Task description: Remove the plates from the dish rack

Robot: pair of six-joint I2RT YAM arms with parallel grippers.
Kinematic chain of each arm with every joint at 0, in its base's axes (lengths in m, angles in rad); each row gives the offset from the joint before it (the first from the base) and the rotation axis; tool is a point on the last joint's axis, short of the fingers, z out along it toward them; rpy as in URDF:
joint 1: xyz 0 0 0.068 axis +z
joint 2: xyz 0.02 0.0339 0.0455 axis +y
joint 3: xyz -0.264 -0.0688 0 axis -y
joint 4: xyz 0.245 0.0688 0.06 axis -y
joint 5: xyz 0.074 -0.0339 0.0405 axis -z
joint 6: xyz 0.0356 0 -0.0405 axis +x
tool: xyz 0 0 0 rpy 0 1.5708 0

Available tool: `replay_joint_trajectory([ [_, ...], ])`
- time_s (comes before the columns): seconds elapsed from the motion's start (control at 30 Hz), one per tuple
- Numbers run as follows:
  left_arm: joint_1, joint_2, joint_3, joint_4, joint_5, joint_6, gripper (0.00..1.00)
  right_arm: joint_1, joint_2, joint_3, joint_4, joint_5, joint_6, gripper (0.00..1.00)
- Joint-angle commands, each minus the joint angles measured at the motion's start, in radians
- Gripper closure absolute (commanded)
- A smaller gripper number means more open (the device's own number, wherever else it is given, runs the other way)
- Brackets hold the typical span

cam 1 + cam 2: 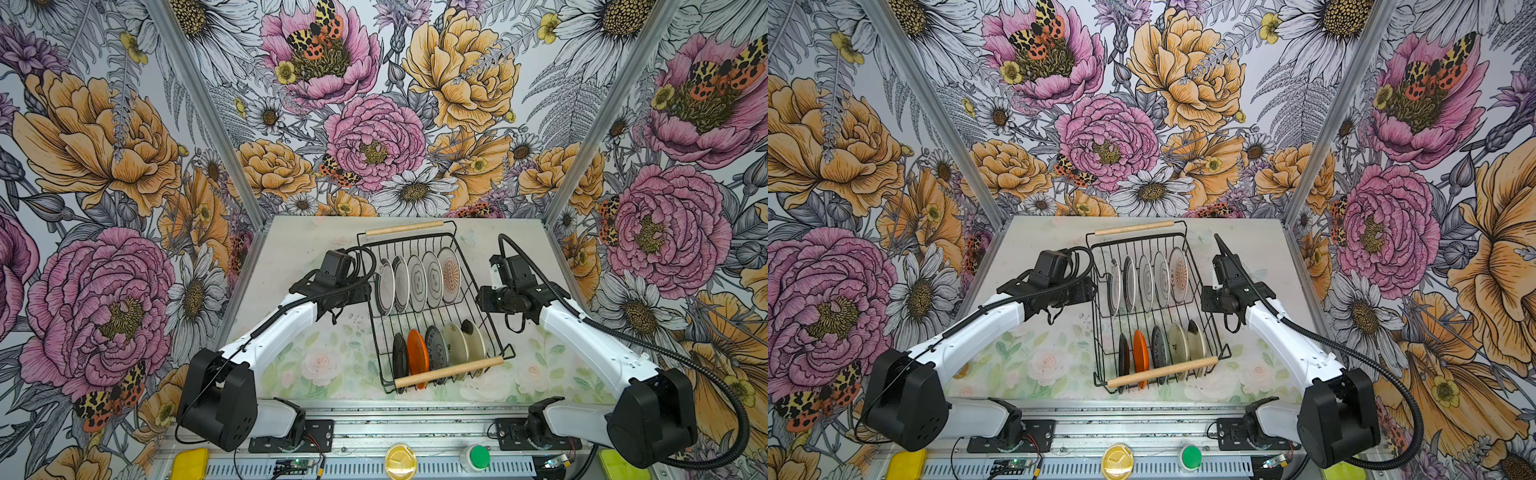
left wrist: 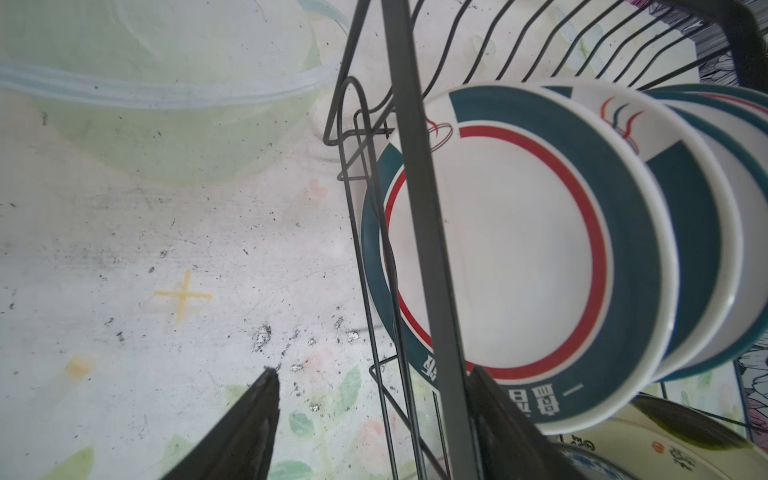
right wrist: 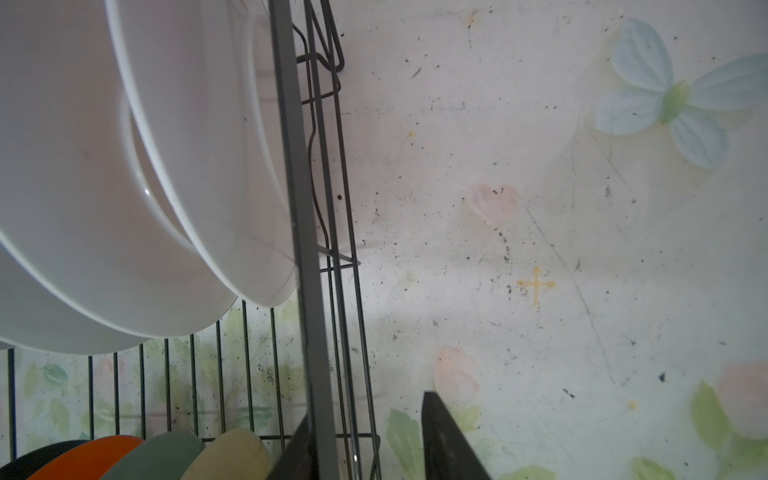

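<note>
The black wire dish rack (image 1: 405, 228) (image 1: 1133, 227) stands mid-table with wooden rod handles at its far and near ends. A back row of white printed plates (image 1: 417, 282) (image 1: 1146, 282) stands upright in it. The front row holds black, orange (image 1: 417, 353) (image 1: 1140, 357), blue-patterned and cream plates. My left gripper (image 1: 371, 292) (image 2: 374, 370) is open astride the rack's left rim (image 2: 419, 208), beside a teal-and-red-ringed plate (image 2: 519, 249). At the right rim (image 3: 299, 208) my right gripper (image 1: 478, 299) (image 3: 365, 405) is open, narrower, with one finger against the bar. White plate backs (image 3: 199, 166) hang nearby.
The table (image 1: 299, 257) has a pale floral mat with bare room on both sides of the rack. Yellow cross marks lie to the left (image 2: 183, 295) and right (image 3: 536, 284). A green button (image 1: 479, 457) and yellow items sit on the front rail. Floral walls close in three sides.
</note>
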Motion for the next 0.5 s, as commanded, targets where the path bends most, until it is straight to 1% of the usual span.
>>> replay_joint_trajectory([
  [0.0, 0.014, 0.02, 0.02, -0.014, -0.005, -0.002, 0.3, -0.01, 0.036, 0.045, -0.016, 0.129, -0.032, 0.66],
  [0.3, 0.025, 0.042, 0.026, -0.014, -0.006, -0.006, 0.31, -0.011, 0.167, 0.151, -0.033, 0.278, -0.093, 0.69],
  [0.4, 0.027, 0.062, 0.03, -0.014, -0.002, -0.004, 0.31, -0.016, 0.22, 0.203, -0.033, 0.304, -0.119, 0.71],
  [0.47, 0.026, 0.073, 0.033, -0.013, 0.001, -0.002, 0.31, -0.027, 0.25, 0.236, -0.032, 0.295, -0.147, 0.73],
])
